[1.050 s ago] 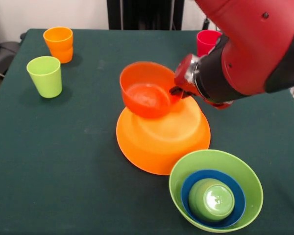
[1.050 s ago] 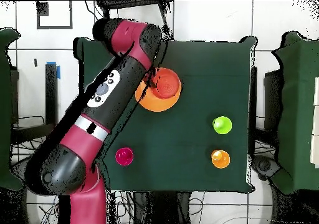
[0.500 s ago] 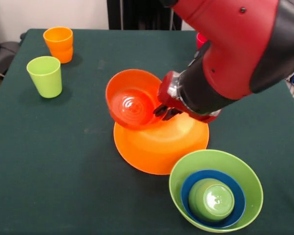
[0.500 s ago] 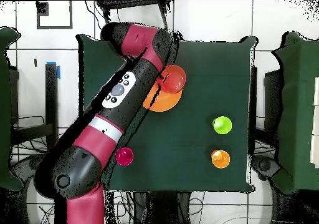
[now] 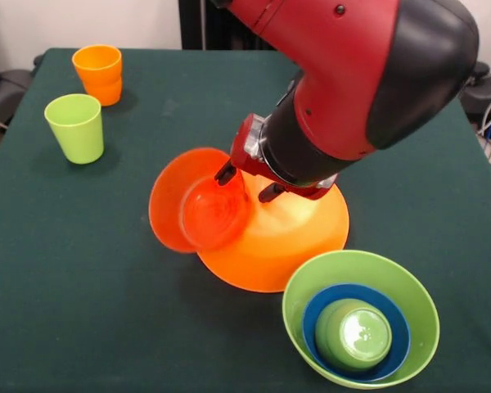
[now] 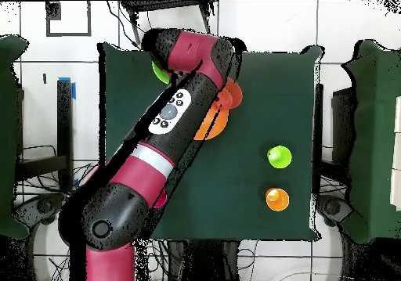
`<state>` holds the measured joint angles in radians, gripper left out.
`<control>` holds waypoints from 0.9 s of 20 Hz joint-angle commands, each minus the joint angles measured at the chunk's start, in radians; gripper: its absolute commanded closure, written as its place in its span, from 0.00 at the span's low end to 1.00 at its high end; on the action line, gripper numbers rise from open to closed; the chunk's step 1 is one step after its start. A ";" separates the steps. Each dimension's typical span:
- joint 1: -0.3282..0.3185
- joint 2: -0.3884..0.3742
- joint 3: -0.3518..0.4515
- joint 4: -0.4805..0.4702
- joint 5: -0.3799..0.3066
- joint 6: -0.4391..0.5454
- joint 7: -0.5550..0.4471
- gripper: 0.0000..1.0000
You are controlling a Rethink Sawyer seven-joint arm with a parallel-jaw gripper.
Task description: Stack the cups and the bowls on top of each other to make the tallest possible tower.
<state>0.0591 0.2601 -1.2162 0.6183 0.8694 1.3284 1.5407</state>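
Inside light green bowl (image 5: 307, 282), blue bowl (image 5: 313, 309), green cup (image 5: 353, 334)

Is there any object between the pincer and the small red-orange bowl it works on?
Nothing visible stands between them. The pincer is right at the rim of the small red-orange bowl, which is tipped steeply on its side, leaning on the inverted large orange bowl. The pincer is open and does not grip the rim.
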 commanded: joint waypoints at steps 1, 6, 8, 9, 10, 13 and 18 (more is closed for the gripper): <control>-0.005 0.096 0.238 -0.047 -0.116 0.066 -0.161 0.00; -0.003 0.083 0.281 -0.042 -0.142 0.079 -0.143 0.00; -0.003 0.078 0.298 -0.038 -0.151 0.070 -0.121 0.00; -0.003 0.075 0.306 -0.037 -0.155 0.068 -0.121 0.00; -0.004 0.075 0.312 -0.041 -0.160 0.070 -0.121 0.00; -0.004 0.059 0.357 -0.032 -0.187 0.053 -0.130 1.00; -0.002 0.050 0.375 -0.024 -0.199 0.062 -0.106 1.00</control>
<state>0.0582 0.2190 -1.0559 0.5991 0.7456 1.3280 1.5407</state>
